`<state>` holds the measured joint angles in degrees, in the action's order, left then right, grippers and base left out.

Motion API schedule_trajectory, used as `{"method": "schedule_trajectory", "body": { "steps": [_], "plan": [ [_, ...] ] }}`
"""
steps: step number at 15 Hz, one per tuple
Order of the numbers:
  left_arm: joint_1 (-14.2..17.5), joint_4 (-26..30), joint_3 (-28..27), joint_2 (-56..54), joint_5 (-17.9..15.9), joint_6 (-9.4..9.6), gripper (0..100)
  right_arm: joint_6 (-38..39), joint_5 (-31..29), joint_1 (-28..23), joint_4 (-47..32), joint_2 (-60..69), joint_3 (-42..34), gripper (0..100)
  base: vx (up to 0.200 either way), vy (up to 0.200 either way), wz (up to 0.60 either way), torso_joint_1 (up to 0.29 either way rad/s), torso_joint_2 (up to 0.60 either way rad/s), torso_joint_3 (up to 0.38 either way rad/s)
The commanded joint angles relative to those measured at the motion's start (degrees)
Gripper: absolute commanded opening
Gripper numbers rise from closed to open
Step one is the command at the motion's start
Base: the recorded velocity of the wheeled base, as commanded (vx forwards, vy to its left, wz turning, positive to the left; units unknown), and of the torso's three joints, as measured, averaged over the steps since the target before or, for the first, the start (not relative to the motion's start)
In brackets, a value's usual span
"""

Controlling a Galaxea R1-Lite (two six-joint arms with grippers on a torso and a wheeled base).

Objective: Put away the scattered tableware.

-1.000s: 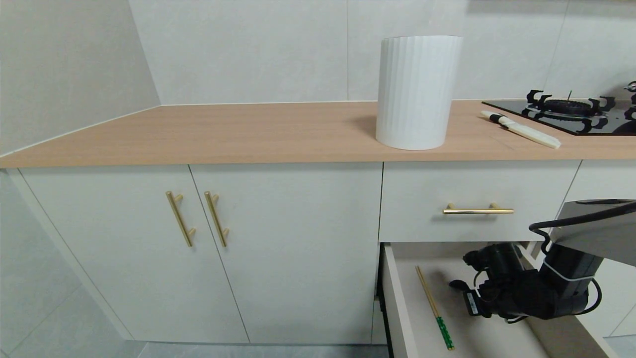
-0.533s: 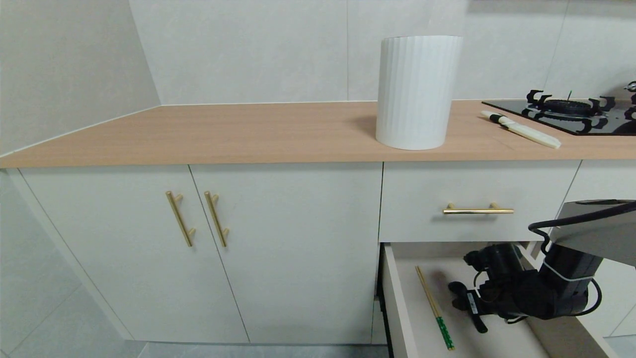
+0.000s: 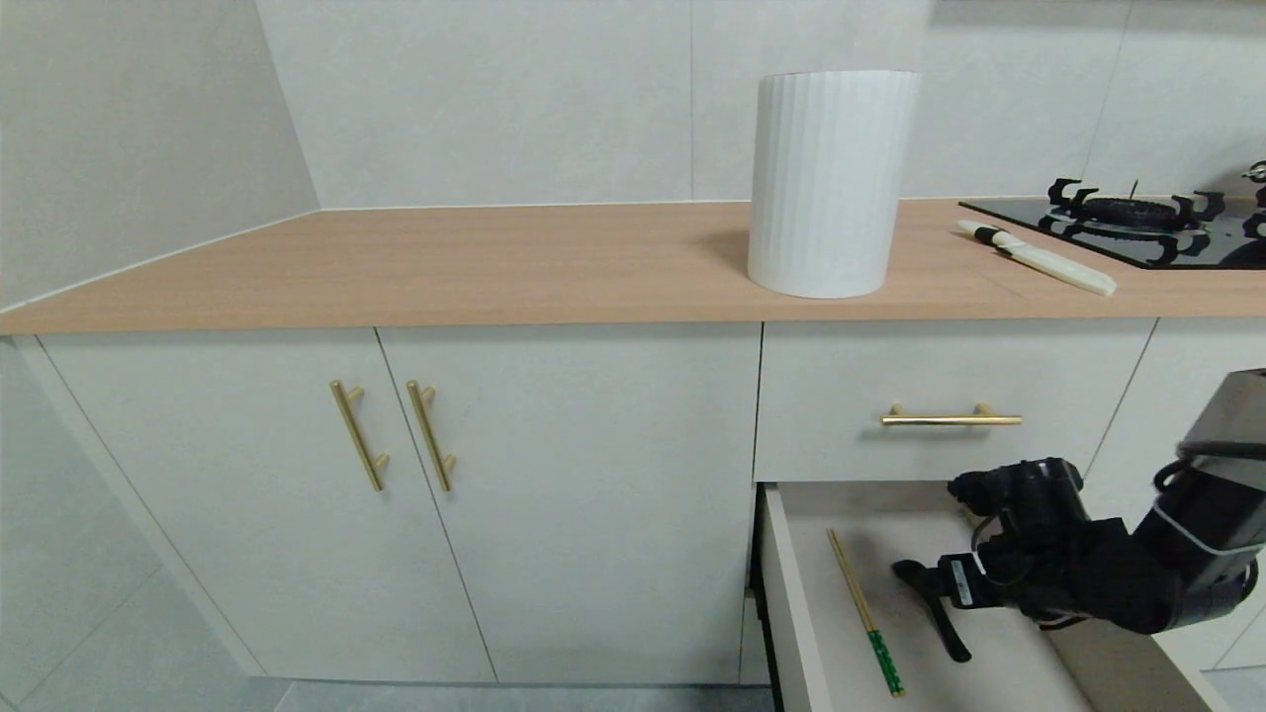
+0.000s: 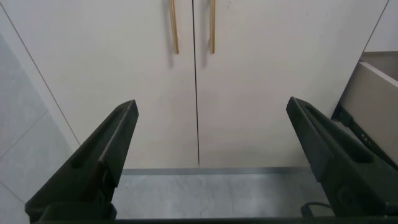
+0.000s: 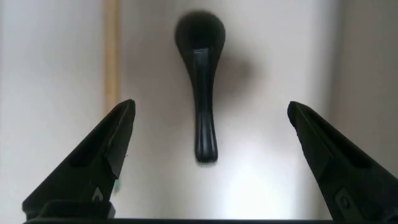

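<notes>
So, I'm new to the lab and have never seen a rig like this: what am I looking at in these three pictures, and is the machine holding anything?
It is a two-armed robot tidying a kitchen. The wide picture comes from a camera on its head, looking down at the counter. The other two come from cameras on its wrists, so the dark prongs at their edges are gripper fingers. On the counter stand a white ribbed container and a rolled white cloth, beside a stove. Below, the open drawer holds chopsticks and a black spoon. The right gripper hangs over that spoon, open and holding nothing. The left gripper, also open and empty, faces the cabinet doors.
</notes>
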<state>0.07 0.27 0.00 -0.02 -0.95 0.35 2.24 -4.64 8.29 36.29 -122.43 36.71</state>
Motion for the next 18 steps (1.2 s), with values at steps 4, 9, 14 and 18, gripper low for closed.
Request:
{"method": "schedule_trajectory", "body": {
  "steps": [4, 9, 14, 18],
  "plan": [
    [0.01, 0.00, 0.00, 0.02, -0.02, 0.00, 100, -0.05, 6.05, 3.31, -4.47, 24.08, -10.60, 100, 0.000, 0.000, 0.00, 0.000, 0.00, 0.000],
    [0.01, 0.00, 0.00, 0.02, -0.02, 0.00, 100, -2.07, 12.29, 6.74, -25.48, 41.13, -8.14, 100, 0.000, 0.000, 0.00, 0.000, 0.00, 0.000],
    [0.01, 0.00, 0.00, 0.02, -0.02, 0.00, 100, -5.58, 12.47, 8.50, -32.95, 45.26, -7.26, 100, 0.000, 0.000, 0.00, 0.000, 0.00, 0.000],
    [0.01, 0.00, 0.00, 0.02, -0.02, -0.09, 100, -7.60, 12.64, 8.85, -35.85, 45.53, -7.35, 100, -0.100, 0.000, 0.00, 0.002, 0.00, 0.000]
  ]
}}
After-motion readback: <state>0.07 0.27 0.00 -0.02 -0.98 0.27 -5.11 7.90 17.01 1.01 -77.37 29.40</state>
